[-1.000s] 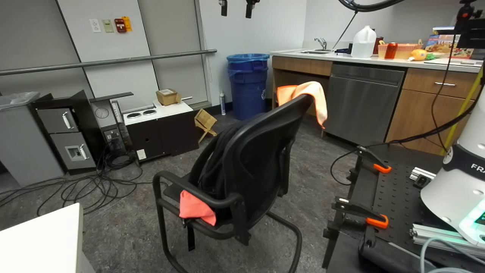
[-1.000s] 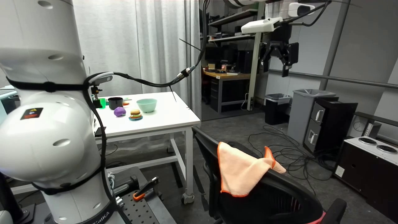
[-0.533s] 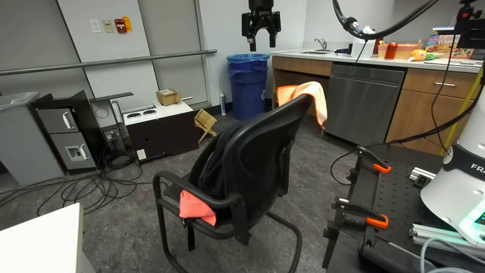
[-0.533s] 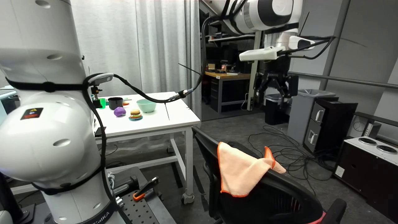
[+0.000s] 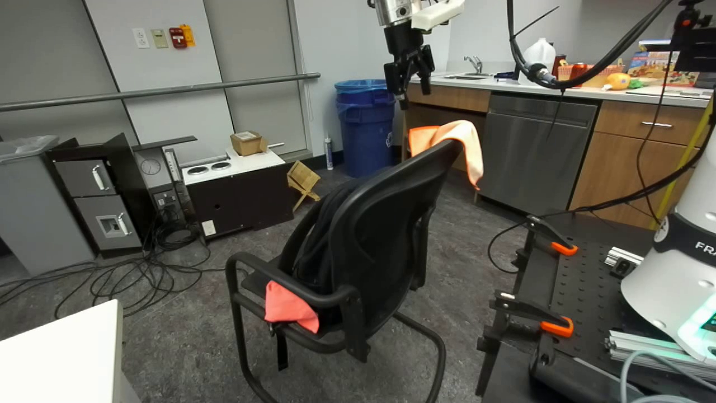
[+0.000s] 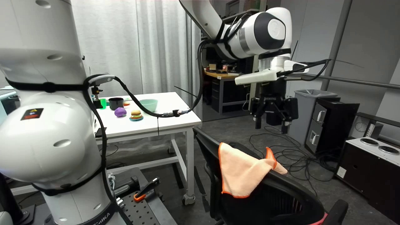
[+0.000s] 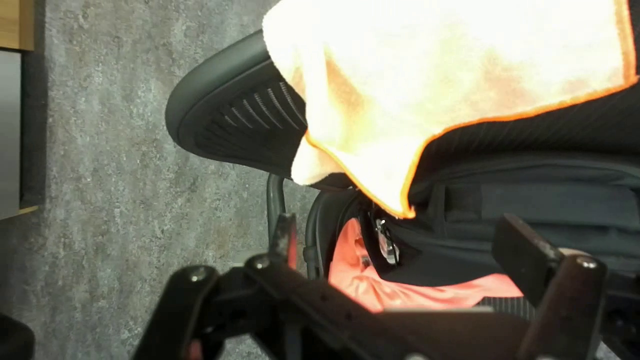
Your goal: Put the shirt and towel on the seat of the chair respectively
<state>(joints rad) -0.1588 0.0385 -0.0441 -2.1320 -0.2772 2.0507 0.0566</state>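
The pale peach towel with an orange edge hangs over the top of the black chair's back [image 5: 386,240]. The towel shows in both exterior views [image 5: 464,143] [image 6: 240,170] and bright in the wrist view [image 7: 450,65]. The coral shirt [image 5: 291,307] lies on the chair's seat, partly under a black bag; it also shows in the wrist view [image 7: 400,292], and a sliver shows in an exterior view [image 6: 320,220]. My gripper [image 6: 271,128] is open and empty, pointing down above and beyond the chair back, apart from the towel. In the wrist view its fingers [image 7: 525,257] stand wide apart.
A black bag [image 7: 500,215] leans on the seat against the backrest. The chair's armrest [image 5: 291,285] curves beside the shirt. A white table [image 6: 175,115] with toy food and a bowl stands nearby. A toy stove [image 5: 240,190] and a blue bin [image 5: 366,131] stand beyond the chair.
The arm has come down and my gripper has dropped from high up to just above chair-back height, turning as it came. The towel, shirt and chair have not moved.
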